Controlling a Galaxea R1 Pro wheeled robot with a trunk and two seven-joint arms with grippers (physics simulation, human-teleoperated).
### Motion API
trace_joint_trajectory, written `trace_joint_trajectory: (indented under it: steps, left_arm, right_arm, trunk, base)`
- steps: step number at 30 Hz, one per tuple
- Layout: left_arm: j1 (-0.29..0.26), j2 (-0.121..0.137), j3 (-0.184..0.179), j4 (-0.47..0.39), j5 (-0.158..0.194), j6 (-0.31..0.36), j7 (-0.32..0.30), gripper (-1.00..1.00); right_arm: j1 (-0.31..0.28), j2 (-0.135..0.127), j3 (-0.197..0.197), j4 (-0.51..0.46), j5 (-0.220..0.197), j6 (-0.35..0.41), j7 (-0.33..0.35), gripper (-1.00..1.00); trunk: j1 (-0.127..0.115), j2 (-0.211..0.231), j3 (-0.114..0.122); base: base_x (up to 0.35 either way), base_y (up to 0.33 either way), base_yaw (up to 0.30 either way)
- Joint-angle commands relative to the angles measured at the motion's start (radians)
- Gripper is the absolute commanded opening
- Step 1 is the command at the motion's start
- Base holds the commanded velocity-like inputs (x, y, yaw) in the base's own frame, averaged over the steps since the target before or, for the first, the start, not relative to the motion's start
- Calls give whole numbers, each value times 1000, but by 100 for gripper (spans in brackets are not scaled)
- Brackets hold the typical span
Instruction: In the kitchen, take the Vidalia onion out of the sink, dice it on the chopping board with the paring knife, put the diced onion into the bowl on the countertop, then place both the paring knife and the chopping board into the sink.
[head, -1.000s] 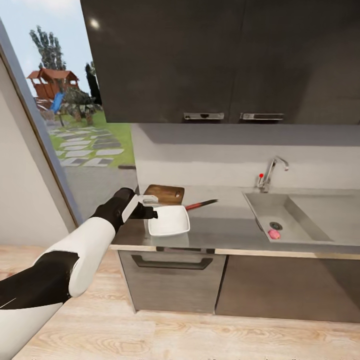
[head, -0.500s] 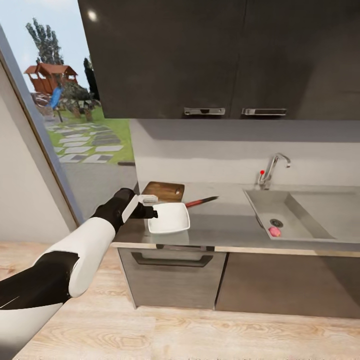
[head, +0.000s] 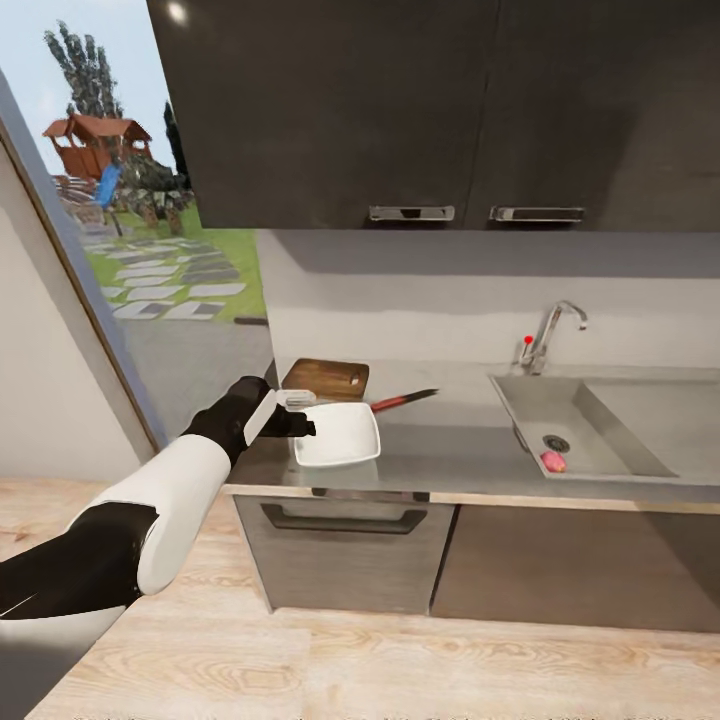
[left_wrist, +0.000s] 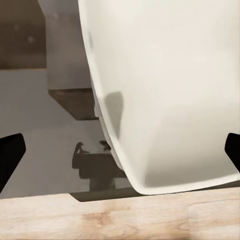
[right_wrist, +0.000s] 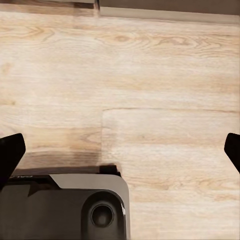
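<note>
Closest to me, left arm: it reaches from the lower left up to the counter's near left corner, the forearm white, the wrist black.
Left gripper (head: 296, 412): at the bowl's left edge; from the head view I cannot tell whether the fingers are together or clamped on the rim, since the black wrist covers them. In the left wrist view both dark fingertips (left_wrist: 10, 157) sit far out at the two sides, so the fingers stand wide apart, with the bowl's white side between them.
Right gripper (right_wrist: 120, 155): fingers spread wide, pointing down at the pale wooden floor (right_wrist: 150, 75), with a dark rounded part of the robot's base (right_wrist: 65, 207) below; its tips are cut off at the picture's edges.
Bowl (head: 340, 436): white, square, on the countertop (head: 450, 450) near its front edge; its left rim is partly hidden by the gripper.
Paring knife (head: 403, 400): just behind the bowl's far right corner, red handle toward the bowl, dark blade pointing away to the right; whether handle and bowl touch is hard to make out.
Chopping board (head: 326, 379): behind the bowl toward the wall, its near edge hidden by the gripper and the bowl's rim.
Sink (head: 600, 440): well to the right of the bowl, cut off at the right edge.
Vidalia onion (head: 552, 461): small and pink, lying in the basin just beside the round drain.
Tap (head: 548, 335): behind the sink's left end, red knob beside it.
Upper cabinets (head: 420, 110): dark, above and behind the bowl, tops cut off.
</note>
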Motion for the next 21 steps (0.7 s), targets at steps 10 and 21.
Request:
trace_joint_trajectory:
  steps: [10,21]
  left_arm:
    - [-1,-2,-6,-1,8,4,2,100]
    - [-1,-2,-6,-2,8,4,1,100]
  right_arm:
    - [0,0,0,0,0,-2,-2,100]
    - [0,0,0,0,0,-2,-2,100]
  trunk:
    - [1,-2,-17]
    - [1,-2,-34]
  base:
    - [1,0,0]
    - [0,0,0]
